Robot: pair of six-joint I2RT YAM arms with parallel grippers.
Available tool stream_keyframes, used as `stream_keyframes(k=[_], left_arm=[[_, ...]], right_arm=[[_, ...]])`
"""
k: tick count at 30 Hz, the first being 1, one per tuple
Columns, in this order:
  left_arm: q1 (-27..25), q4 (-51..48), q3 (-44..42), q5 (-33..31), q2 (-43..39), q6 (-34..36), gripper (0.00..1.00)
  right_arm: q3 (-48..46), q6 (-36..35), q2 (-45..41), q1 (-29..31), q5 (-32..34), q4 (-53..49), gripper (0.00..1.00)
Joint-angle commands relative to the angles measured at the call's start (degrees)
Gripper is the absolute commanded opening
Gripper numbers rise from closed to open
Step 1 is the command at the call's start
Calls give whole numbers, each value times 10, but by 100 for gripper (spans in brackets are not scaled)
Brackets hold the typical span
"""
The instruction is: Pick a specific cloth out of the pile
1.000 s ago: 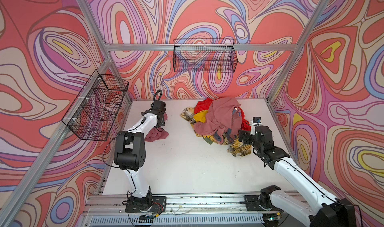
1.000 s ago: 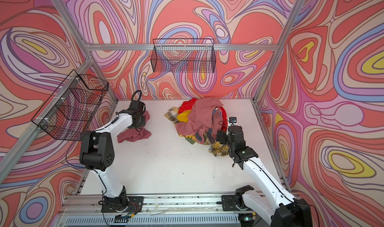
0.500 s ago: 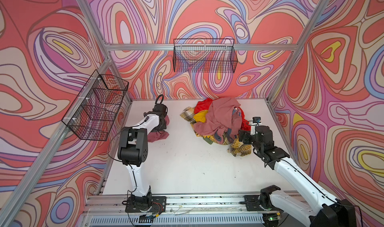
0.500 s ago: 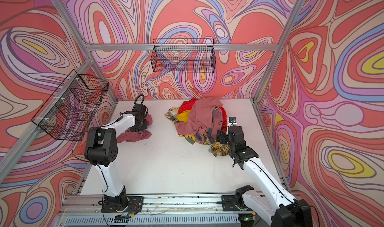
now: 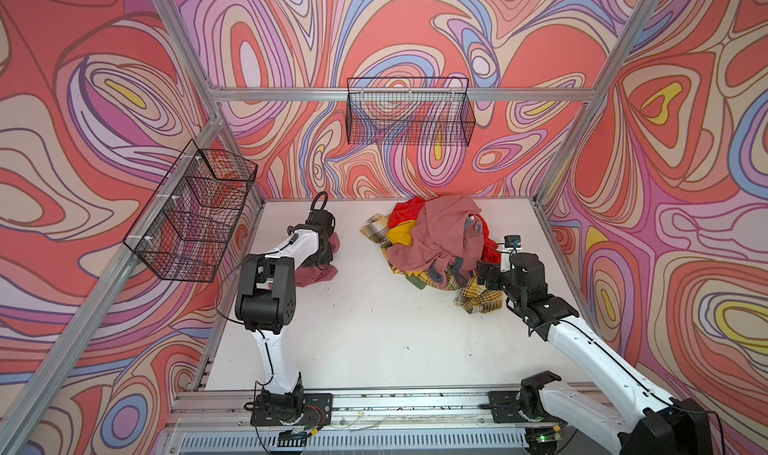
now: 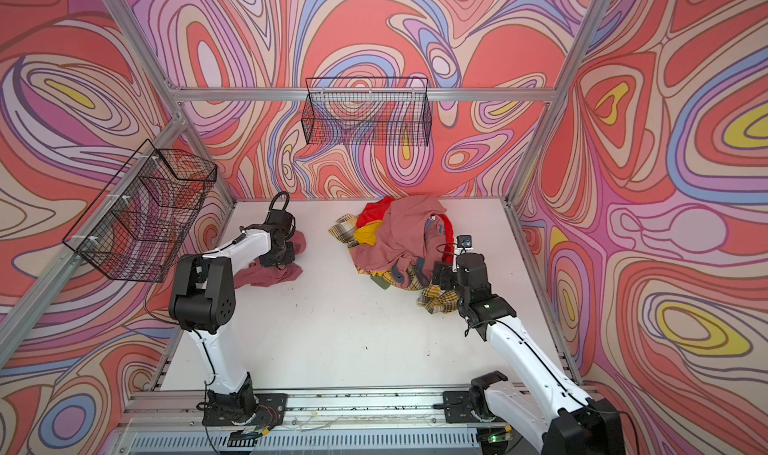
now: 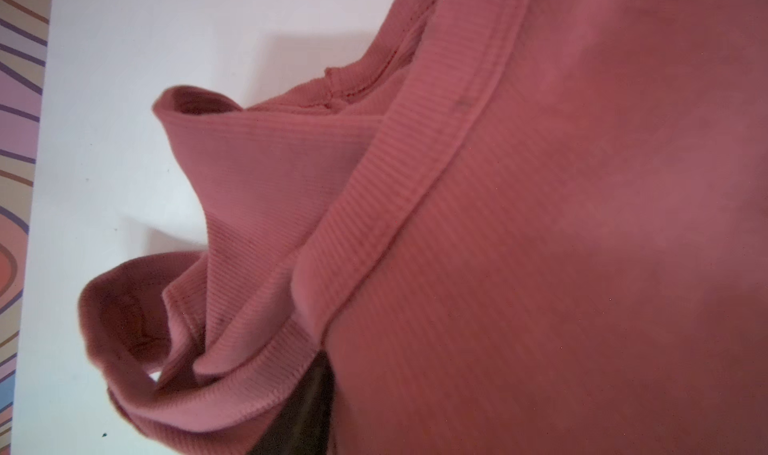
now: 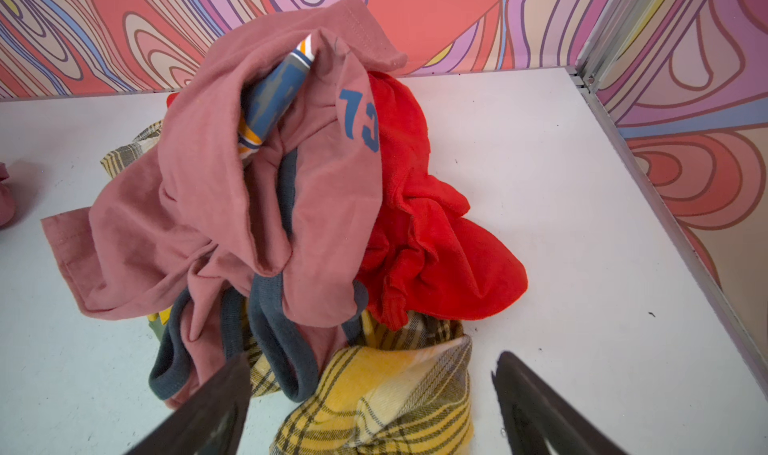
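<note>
The cloth [image 5: 316,276] [image 6: 274,276], plain dusty rose ribbed fabric, lies crumpled on the white table near the left wall, apart from the pile. My left gripper [image 5: 326,261] [image 6: 283,257] points down into it. In the left wrist view the cloth [image 7: 540,224] fills the frame and drapes over the jaws, so only one dark finger [image 7: 299,411] shows. The pile [image 5: 436,241] [image 6: 399,241] [image 8: 249,207] sits at the back right. My right gripper [image 5: 484,276] [image 8: 374,411] stands open at the pile's near edge, its fingers either side of a yellow plaid cloth [image 8: 386,399] without gripping it.
A black wire basket [image 5: 191,220] hangs on the left wall and another wire basket [image 5: 409,112] on the back wall. The pile holds a larger pink garment with grey-blue bands [image 8: 199,224] and a red piece [image 8: 436,245]. The right frame rail [image 8: 665,207] runs close to the right arm.
The left arm's elbow has swung a little to the right and its gripper has settled over the cloth, which lies slack on the table. The right arm has not moved.
</note>
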Motion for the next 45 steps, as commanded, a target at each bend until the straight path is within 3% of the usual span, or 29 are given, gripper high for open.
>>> stream_keyframes(k=[1, 8, 16, 28, 37, 45], left_arm=[[4, -16, -24, 0, -21, -16, 69], [4, 6, -56, -11, -64, -29, 100], [0, 32, -88, 5, -111, -36, 100], [-44, 72, -176, -60, -227, -73, 100], [-103, 130, -250, -155, -314, -50, 100], [-110, 190, -342, -198, -400, -19, 100]], right_arm=[[-8, -11, -11, -4, 8, 19, 95], [-12, -21, -11, -5, 21, 38, 96], [-18, -32, -15, -10, 48, 75, 97], [-60, -53, -23, -20, 78, 173, 99], [-132, -61, 4, -79, 58, 341, 98], [-197, -46, 117, -136, 9, 545, 98]])
